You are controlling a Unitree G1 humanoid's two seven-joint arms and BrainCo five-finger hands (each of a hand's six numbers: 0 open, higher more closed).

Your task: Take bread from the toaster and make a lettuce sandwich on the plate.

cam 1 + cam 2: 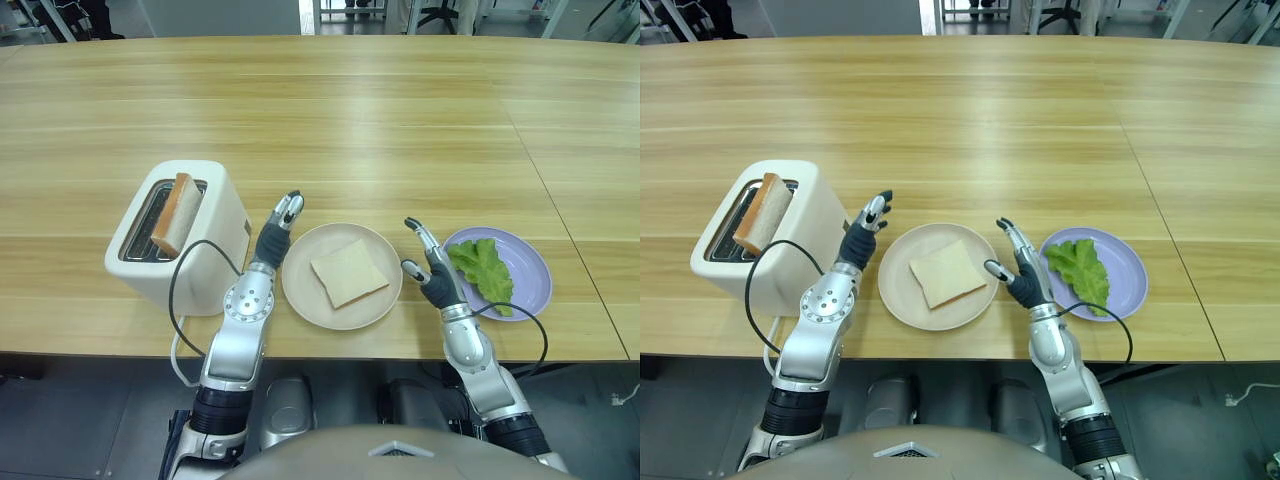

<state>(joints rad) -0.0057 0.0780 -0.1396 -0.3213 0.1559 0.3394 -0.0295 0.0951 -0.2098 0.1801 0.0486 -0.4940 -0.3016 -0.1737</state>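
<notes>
While left hand (pixel 277 233) and right hand (pixel 430 272) hover open, empty, wooden table (pixel 380 120), office chair (pixel 440 14) behind.

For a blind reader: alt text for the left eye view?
A bread slice lies on a beige plate between the open left hand and right hand. Another slice stands in the toaster, left; lettuce on a purple plate, right.

left arm (pixel 238 345): silver-grey shell, round wrist disc (pixel 248 300) with small screws, black cuff at 6 o'clock end | left robot hand (pixel 279 228): dark grey, pale silver tips | right arm (pixel 478 360): same silver, black cuff | right robot hand (pixel 430 268): dark grey, silver-tipped | left cable (pixel 171 295): thin black loop, 9 o'clock of wrist | right cable (pixel 545 338): black loop, 3 o'clock
</notes>
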